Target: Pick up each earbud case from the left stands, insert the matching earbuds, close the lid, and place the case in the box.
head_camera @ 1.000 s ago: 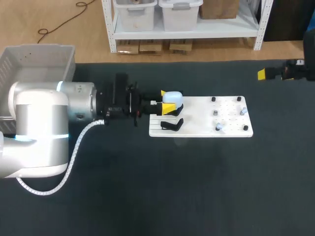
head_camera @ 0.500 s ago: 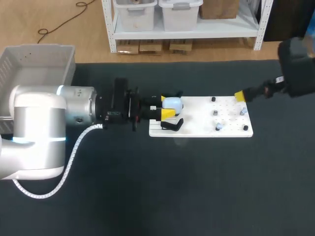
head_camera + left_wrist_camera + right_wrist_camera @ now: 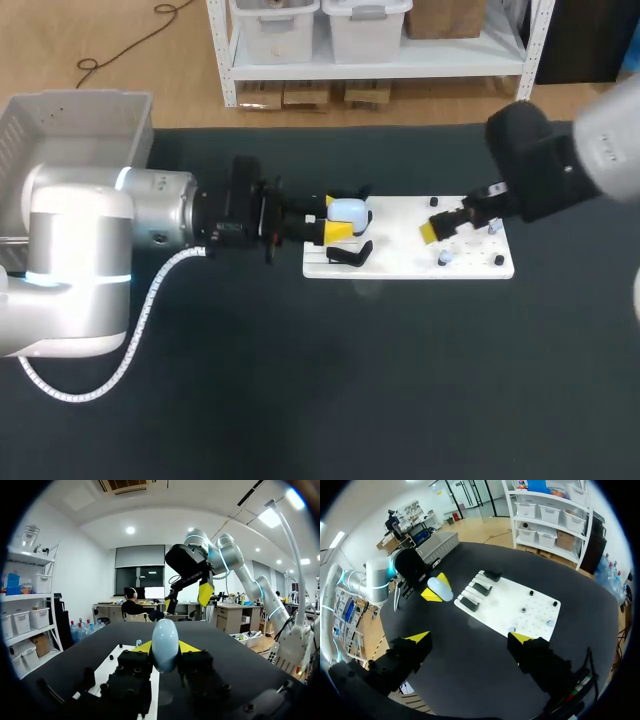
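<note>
In the head view the pale blue earbud case (image 3: 350,211) is pinched between the yellow tips of the left gripper (image 3: 336,221), over the left end of the white board (image 3: 400,262). Its long axis lies along the fingers, rounded end pointing toward the board's far end. Just beside it, on the same end of the board, a black stand (image 3: 350,254) lies bare. Small earbuds (image 3: 441,258) sit among black pegs on the board's right half, and the right gripper (image 3: 430,230) hangs over that same half. A grey box (image 3: 80,125) stands well apart from the board, beyond the left arm

In the left wrist view the case stands as a tall oval clamped from both sides by the yellow tips, with the board under and ahead of it. The right arm hangs above the board's far part, one yellow finger turned down

In the right wrist view that gripper's own fingers are spread wide with nothing between them. The board lies ahead, three black stands at the end nearest the left gripper, and the case is held just off that end
</note>
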Robot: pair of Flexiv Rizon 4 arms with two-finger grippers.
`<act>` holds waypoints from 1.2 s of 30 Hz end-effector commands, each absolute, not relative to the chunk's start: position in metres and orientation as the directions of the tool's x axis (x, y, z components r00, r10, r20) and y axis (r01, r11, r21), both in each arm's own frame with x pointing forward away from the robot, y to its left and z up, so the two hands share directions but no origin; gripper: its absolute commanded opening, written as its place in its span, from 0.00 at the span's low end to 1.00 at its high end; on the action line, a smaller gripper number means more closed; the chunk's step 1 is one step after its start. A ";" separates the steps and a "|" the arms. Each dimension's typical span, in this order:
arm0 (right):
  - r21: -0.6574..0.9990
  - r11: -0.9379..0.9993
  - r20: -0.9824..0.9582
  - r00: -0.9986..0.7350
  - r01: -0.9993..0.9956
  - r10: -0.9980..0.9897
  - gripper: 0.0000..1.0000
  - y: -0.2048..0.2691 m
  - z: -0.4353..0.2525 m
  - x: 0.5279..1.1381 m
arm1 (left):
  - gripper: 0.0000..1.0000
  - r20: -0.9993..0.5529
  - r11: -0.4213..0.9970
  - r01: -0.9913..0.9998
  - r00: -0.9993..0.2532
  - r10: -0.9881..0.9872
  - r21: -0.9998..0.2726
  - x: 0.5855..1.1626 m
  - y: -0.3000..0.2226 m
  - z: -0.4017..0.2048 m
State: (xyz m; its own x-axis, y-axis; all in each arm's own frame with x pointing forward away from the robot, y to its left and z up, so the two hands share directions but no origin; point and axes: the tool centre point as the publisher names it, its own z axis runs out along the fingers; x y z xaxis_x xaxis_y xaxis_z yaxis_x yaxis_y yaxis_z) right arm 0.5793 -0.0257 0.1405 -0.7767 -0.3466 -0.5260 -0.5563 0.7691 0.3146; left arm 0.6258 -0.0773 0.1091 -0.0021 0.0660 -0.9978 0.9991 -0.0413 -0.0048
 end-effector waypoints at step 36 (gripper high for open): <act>0.281 0.771 -0.485 -0.778 -0.572 -0.400 1.00 0.052 0.120 0.615 | 0.00 -0.998 -0.043 0.999 0.000 0.066 -0.002 0.628 -0.078 0.108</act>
